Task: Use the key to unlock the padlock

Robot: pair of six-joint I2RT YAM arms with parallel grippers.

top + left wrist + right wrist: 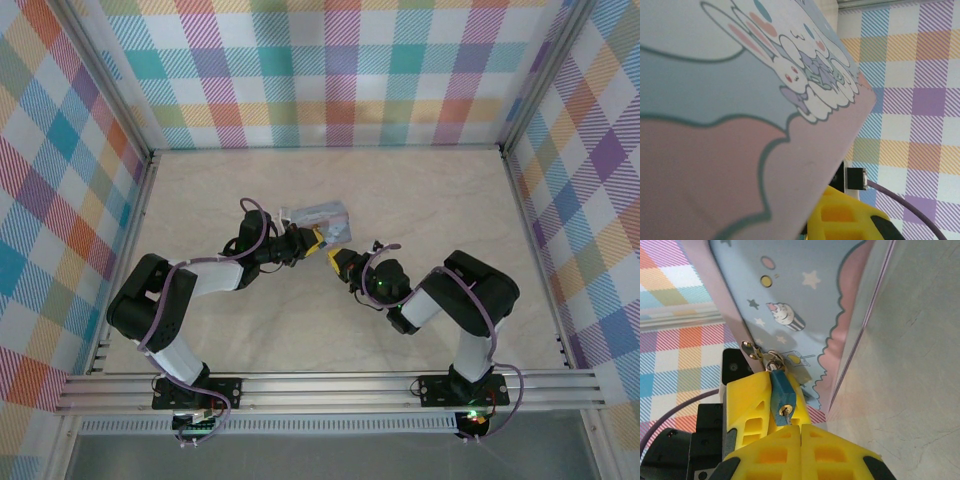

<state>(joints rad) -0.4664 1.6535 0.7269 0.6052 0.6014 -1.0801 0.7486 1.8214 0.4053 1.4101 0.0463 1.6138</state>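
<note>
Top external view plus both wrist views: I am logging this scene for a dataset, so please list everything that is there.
tin: one, pale blue and pink with white cartoon bunnies, at the table's centre, its padlock held by the left gripper
padlock: one, tiny, dark teal with a brass keyhole, hanging from the tin's clasp
table: one, pale beige, under both arms
walls: three, pastel checked, around the table
rail: one, silver, near edge, carrying the arm bases
left gripper: one, yellow fingers, shut on the padlock
right gripper: one, yellow fingers pressed together, right at the padlock's keyhole end
</note>
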